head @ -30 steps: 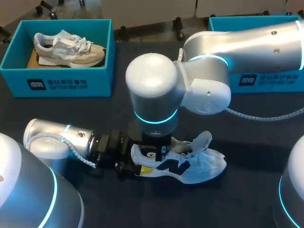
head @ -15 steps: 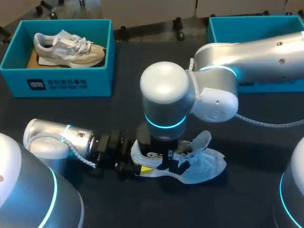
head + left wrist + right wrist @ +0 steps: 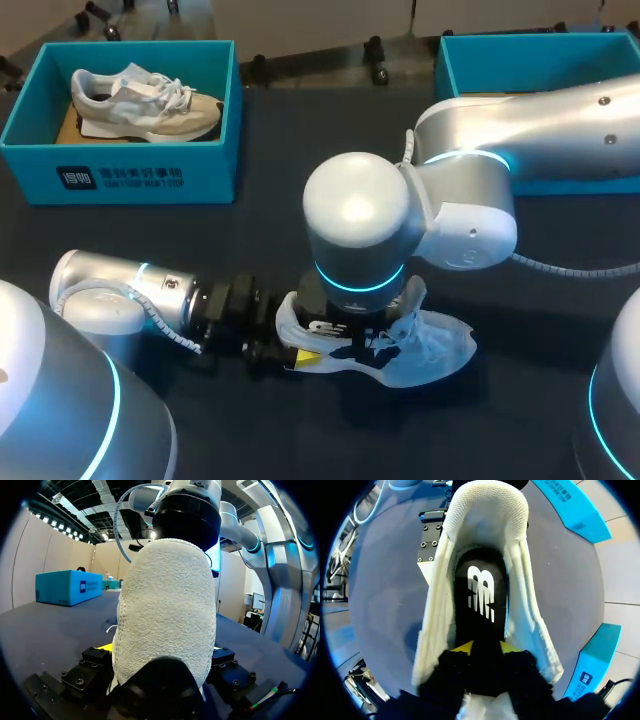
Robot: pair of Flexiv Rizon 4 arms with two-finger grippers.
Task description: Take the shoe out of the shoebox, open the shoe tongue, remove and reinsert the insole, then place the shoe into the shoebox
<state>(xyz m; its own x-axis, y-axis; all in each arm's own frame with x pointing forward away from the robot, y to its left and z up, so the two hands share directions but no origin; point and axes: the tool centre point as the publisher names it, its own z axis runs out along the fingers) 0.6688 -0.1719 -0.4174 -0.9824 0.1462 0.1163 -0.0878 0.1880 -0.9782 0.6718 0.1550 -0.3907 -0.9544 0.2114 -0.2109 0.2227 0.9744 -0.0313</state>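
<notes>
A white shoe (image 3: 432,345) sits on the dark table (image 3: 250,240), out of its box. The left arm (image 3: 130,290) comes in low from the side. Its end effector (image 3: 285,350) squeezes the shoe's heel from both sides. The right arm (image 3: 520,130) reaches over the shoe from above. Its end effector (image 3: 486,647) is down inside the shoe, with its yellow tips close together, pinching the black insole (image 3: 481,590). At the back left stands a blue shoebox (image 3: 140,175) with another shoe (image 3: 145,100) lying in it. A second blue box (image 3: 500,55) stands at the back right, partly behind the right arm.
</notes>
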